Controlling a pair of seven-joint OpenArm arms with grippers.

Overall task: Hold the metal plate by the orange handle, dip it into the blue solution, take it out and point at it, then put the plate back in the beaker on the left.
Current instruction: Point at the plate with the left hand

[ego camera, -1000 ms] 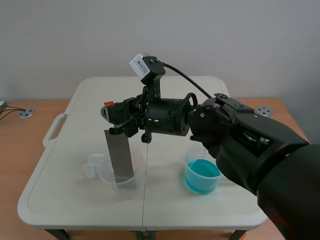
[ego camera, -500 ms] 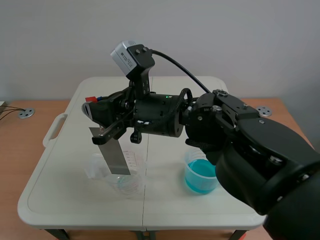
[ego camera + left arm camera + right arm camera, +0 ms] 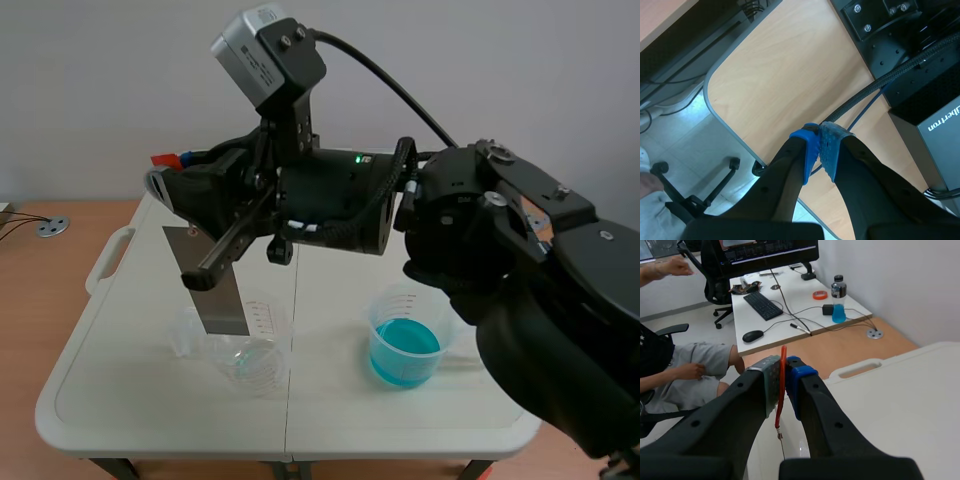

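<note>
Room over the middle of the desk (image 3: 110, 395) is taken up by the right arm (image 3: 470, 230), stretched across w/ the metal plate (image 3: 212, 290) hung over the clear beaker (image 3: 252, 368). Bare desk is left betw. that beaker & the blue-solution beaker (image 3: 405, 348), also along the front edge.

The only word I could read was "ibertron" in white on a dark grey case (image 3: 935, 142) (its start was cut off); the clear beaker (image 3: 256, 366) scale was too small.
</note>
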